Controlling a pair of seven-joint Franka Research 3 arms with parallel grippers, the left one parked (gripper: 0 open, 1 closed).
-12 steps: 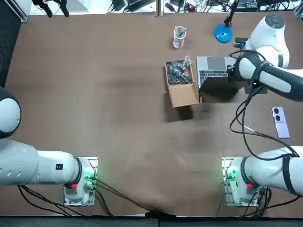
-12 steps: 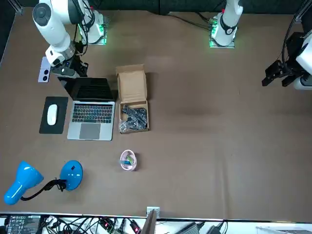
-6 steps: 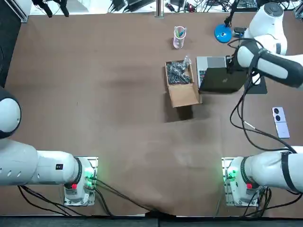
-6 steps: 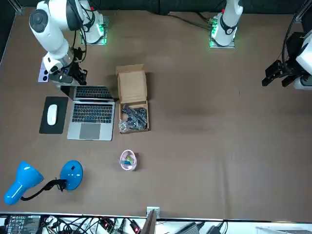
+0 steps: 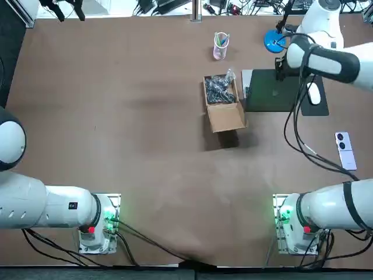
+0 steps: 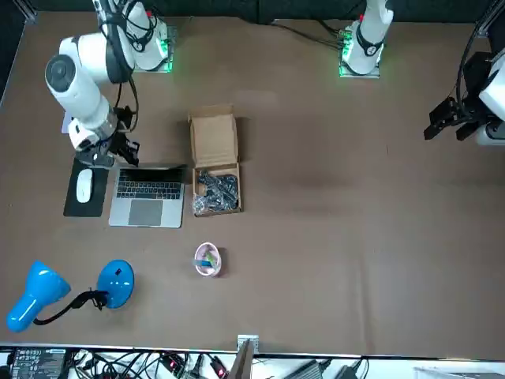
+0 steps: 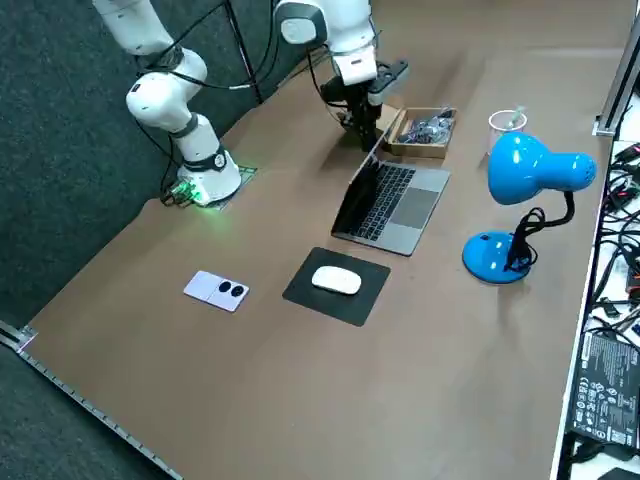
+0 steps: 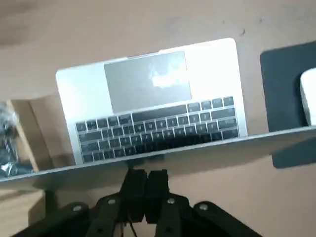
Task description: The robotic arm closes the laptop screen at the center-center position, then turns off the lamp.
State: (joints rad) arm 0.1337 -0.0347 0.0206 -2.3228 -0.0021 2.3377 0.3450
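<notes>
The laptop (image 7: 395, 200) sits on the desk (image 5: 116, 116) in its far part, toward the robot's right side. Its lid is neither upright nor shut: it leans forward over the keyboard, and its dark back faces up in the top view. In the right side view the keys and trackpad show under the tilted lid.

The right end effector (image 8: 145, 183) is at the top edge of the lid, on its back side, away from the corner next to the cardboard box (image 5: 222, 102). Its fingers (image 8: 134, 185) are pressed together with no gap and hold nothing. They appear to touch the rim of the lid.

The box lies just beside the laptop on the side toward the desk's middle. Its flap is open and dark small parts lie inside.

The blue lamp (image 7: 530, 165) stands between the laptop and the far edge of the desk, with its round base on the desk and its head bent over on a black neck. I cannot tell whether it is lit.

A clear cup (image 5: 221, 45) holding pens stands near the far edge, beyond the box.

A white mouse (image 7: 336, 281) lies on a black mouse pad (image 7: 365, 300) just beside the laptop, toward the desk's right edge. A small phone (image 7: 217, 290) lies flat near that right edge, apart from the pad.
</notes>
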